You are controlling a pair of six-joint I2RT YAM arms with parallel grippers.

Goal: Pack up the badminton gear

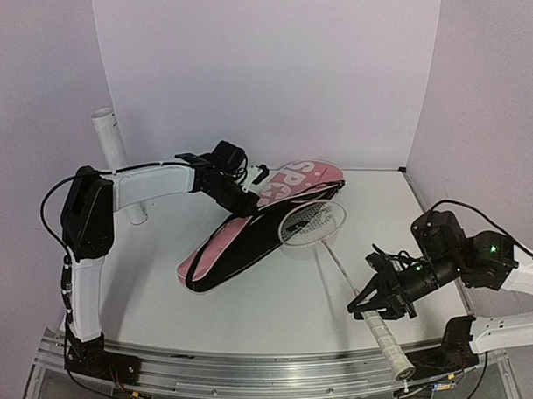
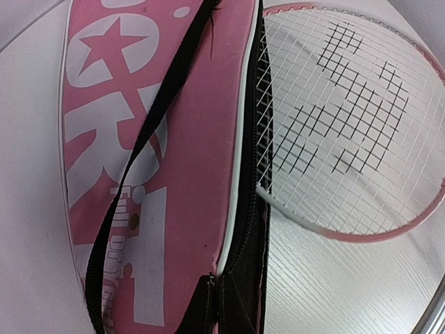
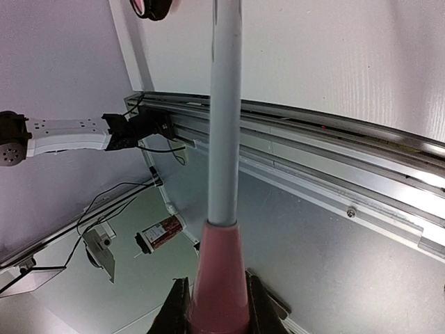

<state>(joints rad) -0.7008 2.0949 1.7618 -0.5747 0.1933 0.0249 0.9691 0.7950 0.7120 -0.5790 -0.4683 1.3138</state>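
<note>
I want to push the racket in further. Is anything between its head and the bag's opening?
Nothing visible blocks it. The racket, gripped by the right gripper, already has its head's edge tucked under the open zipper lip of the pink bag. The black strap lies across the bag's face, clear of the opening.

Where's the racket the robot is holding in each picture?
Top: racket in the middle, handle in right gripper.
Left wrist: its head fills the right side.
Right wrist: its handle runs up the centre.
Landmark: pink bag beside the head, top and left-wrist views.
</note>
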